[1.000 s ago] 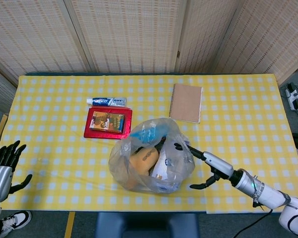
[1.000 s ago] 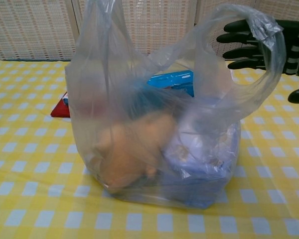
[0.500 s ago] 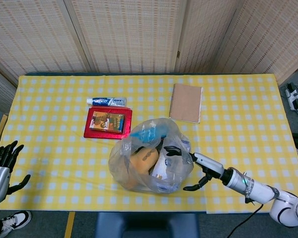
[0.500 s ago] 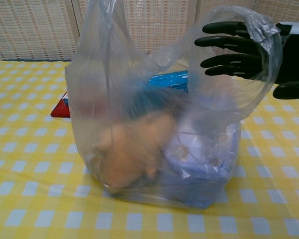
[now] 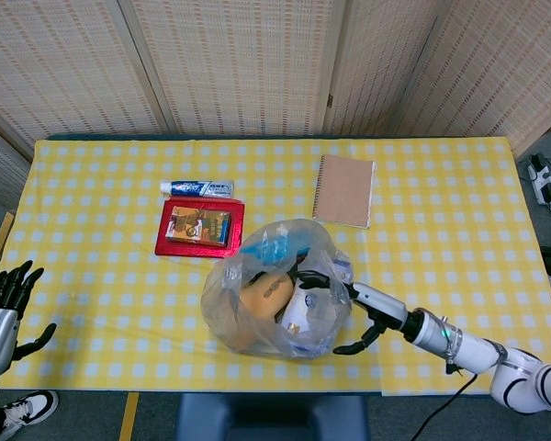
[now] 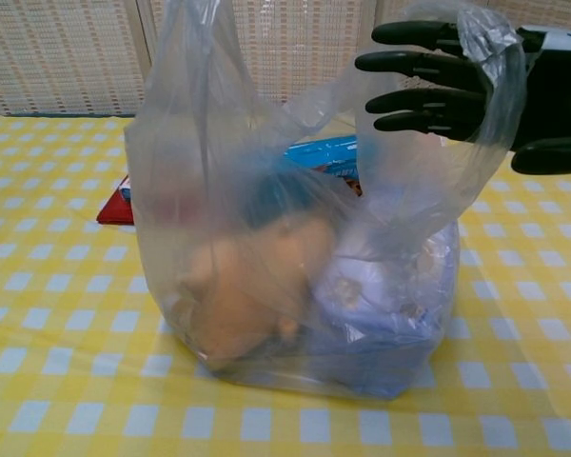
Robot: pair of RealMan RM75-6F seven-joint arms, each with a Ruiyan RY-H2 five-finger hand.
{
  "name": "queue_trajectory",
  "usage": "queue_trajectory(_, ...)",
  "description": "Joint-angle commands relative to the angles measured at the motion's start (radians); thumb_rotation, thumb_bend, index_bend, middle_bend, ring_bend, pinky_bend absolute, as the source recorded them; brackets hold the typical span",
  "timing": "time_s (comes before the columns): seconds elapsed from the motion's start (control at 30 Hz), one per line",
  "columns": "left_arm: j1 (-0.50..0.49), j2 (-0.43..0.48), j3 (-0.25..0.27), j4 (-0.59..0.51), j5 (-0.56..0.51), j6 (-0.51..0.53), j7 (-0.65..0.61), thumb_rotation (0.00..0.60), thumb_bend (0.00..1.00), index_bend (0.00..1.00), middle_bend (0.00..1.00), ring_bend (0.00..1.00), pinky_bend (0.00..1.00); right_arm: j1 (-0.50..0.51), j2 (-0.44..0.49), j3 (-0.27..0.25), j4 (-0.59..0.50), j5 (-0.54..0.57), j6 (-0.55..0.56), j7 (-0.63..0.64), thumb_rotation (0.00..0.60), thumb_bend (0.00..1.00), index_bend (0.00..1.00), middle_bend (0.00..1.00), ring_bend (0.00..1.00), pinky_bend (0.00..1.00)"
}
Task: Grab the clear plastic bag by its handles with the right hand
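My right hand [image 6: 457,81], fingers spread and gripping nothing, is threaded through the 3 o'clock handle loop [image 6: 500,86] of the clear plastic bag [image 5: 275,289] standing mid-worktop, second handle [image 6: 186,57] toward 9 o'clock, left hand [image 5: 5,308] far off.

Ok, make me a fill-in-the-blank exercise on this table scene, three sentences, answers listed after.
1. The right hand has its fingers passed through a handle loop of the clear plastic ____.
2. The toothpaste tube lies just beyond the ____ tray on the checked tablecloth.
3. The left hand holds nothing, its fingers spread, at the table's ____ edge.

Missing words: bag; red; left
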Motion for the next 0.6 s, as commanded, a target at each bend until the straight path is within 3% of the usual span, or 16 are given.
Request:
queue_trajectory(0.03, 0.0, 0.001, 0.0, 0.0, -0.001, -0.002, -0.004, 0.6, 0.32, 0.0, 0.03, 0.02, 0.05, 0.012, -0.021, 0.002, 0.015, 0.009, 0.0, 0.034, 0.6, 0.23, 0.0, 0.0, 0.1, 0.0)
queue_trajectory(0.2, 0.001, 0.006, 0.002, 0.0, 0.0, -0.002, -0.015, 0.6, 0.32, 0.0, 0.03, 0.02, 0.05, 0.047, -0.05, -0.007, 0.06, 0.002, 0.029, 0.223, 0.6, 0.2, 0.0, 0.0, 0.1, 0.0)
queue_trajectory(0.6, 0.012, 0.017, 0.004, -0.002, 0.006, 0.016, -0.035, 0.6, 0.32, 0.0, 0.03, 0.02, 0.05, 0.096, -0.121, -0.004, 0.125, 0.022, 0.034, 0.359, 0.6, 0.19, 0.0, 0.0, 0.07, 0.0)
